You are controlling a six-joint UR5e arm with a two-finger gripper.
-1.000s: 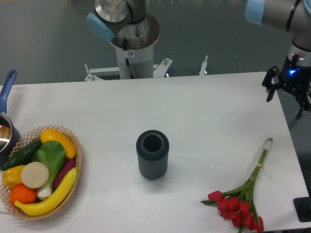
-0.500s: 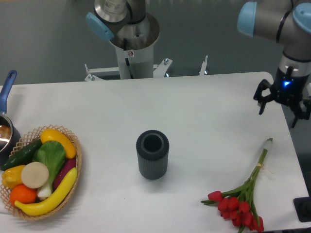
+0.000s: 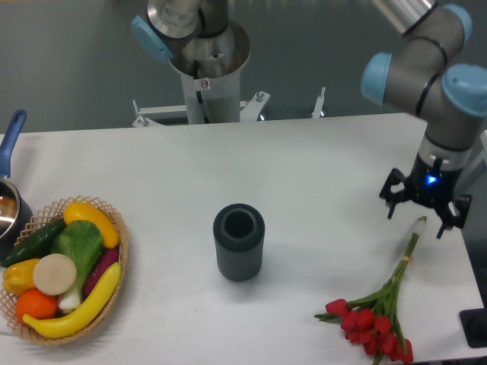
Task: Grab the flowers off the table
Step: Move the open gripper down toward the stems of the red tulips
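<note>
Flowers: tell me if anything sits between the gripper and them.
Nothing visible does. The gripper hangs open just above the stem end of the flowers, with only bare table around. The dark vase stands well off to the side, and the basket sits at the far end.

Bright, even overhead light — soft shadows, slight grain, no glare.

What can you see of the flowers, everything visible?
The small bunch of red tulip buds with thin green stems lies flat on the white matte tabletop near its front right corner. The buds cluster at the lower end with a few green leaves; the stems run up and right, tied partway along, ending in a pale tip. The black end effector hovers open at that tip, apparently not gripping.
</note>
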